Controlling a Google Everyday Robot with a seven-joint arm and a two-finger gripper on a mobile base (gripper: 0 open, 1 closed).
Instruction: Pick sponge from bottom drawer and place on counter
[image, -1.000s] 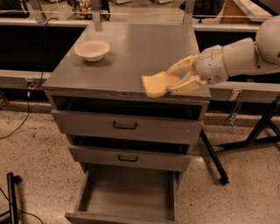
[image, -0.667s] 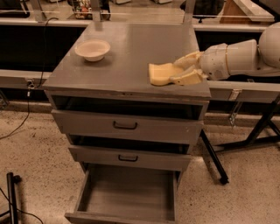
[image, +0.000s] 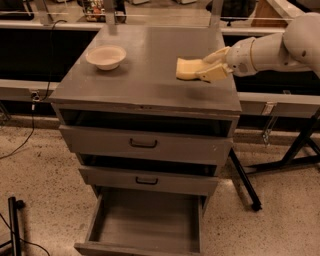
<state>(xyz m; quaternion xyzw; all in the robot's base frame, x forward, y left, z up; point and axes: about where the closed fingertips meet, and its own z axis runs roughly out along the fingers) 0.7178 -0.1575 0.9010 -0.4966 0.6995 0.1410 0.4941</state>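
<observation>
The pale yellow-tan sponge (image: 188, 68) is held just above the right part of the grey counter (image: 145, 80). My gripper (image: 206, 67) reaches in from the right on a white arm and is shut on the sponge's right end. The bottom drawer (image: 145, 220) is pulled open below, and its grey floor shows nothing in it.
A cream round bowl (image: 105, 56) stands on the counter's left rear. The two upper drawers (image: 144, 144) with dark handles are slightly ajar. A long bench with dark panels (image: 30, 45) runs behind. Black stand legs (image: 245, 180) are on the floor at right.
My gripper has carried the sponge back from the counter's front right edge to over the right middle of the counter.
</observation>
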